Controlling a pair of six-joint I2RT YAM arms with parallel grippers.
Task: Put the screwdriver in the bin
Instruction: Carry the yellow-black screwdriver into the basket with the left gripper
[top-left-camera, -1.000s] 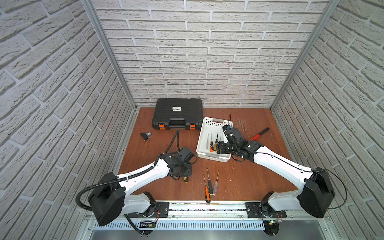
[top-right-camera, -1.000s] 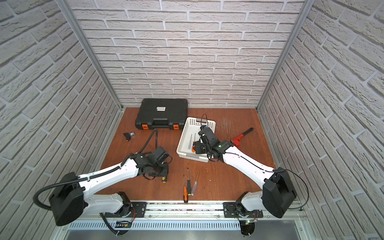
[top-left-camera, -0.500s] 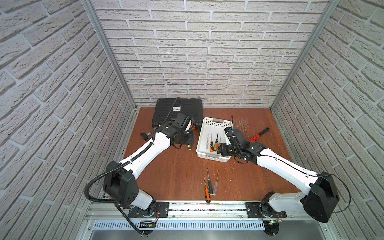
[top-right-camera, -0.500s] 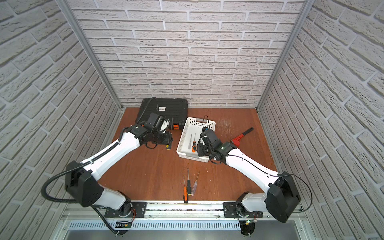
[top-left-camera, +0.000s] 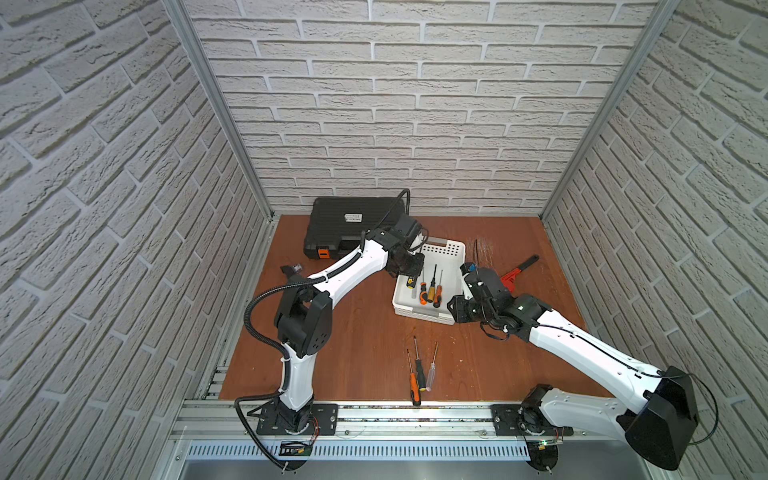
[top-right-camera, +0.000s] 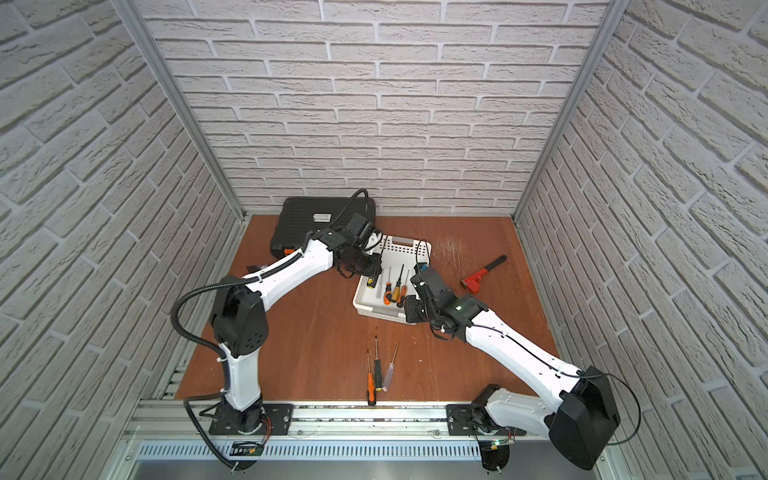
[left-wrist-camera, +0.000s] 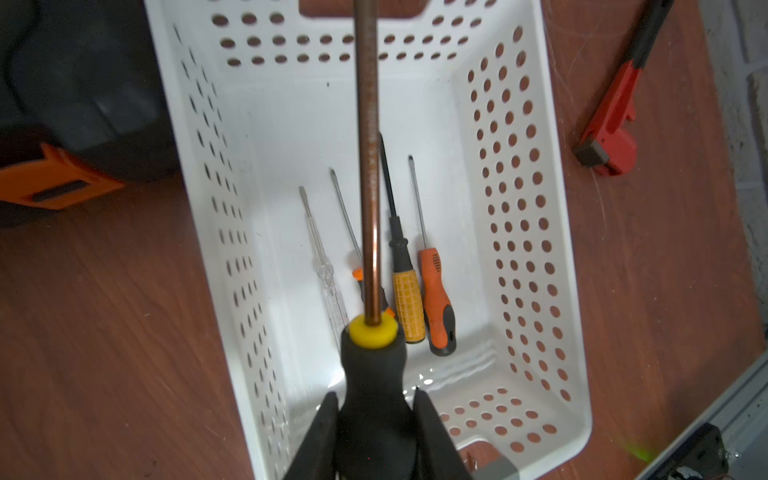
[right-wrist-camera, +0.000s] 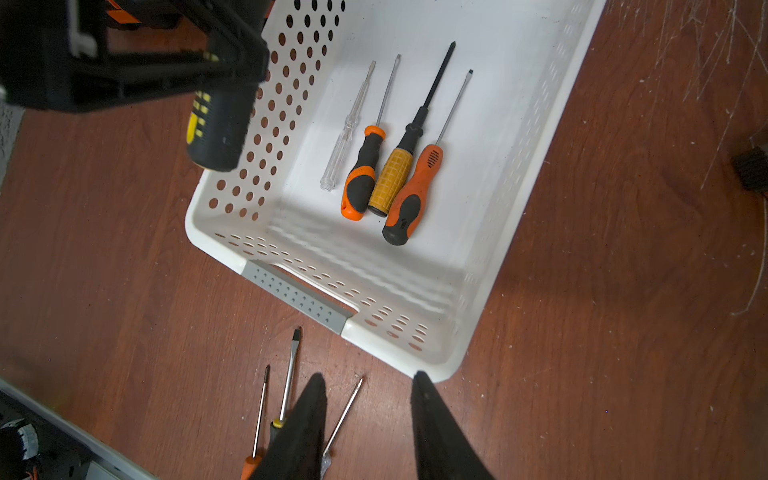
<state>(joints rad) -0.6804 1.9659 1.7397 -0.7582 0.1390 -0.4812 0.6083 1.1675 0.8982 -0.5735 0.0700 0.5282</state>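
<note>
The left gripper (left-wrist-camera: 374, 394) has its black fingers clamped on the black handle of a screwdriver with a yellow collar and coppery shaft (left-wrist-camera: 370, 166). It holds the tool in the air over the white perforated plastic bin (left-wrist-camera: 513, 216), above the long wall nearest the black toolcase (top-left-camera: 349, 226). Four other screwdrivers (right-wrist-camera: 399, 166) lie side by side on the bin's floor toward its near end. The right gripper (right-wrist-camera: 368, 376) hangs over the brown wooden tabletop (right-wrist-camera: 623, 291) just off the bin's near corner, fingers apart with nothing between them.
</note>
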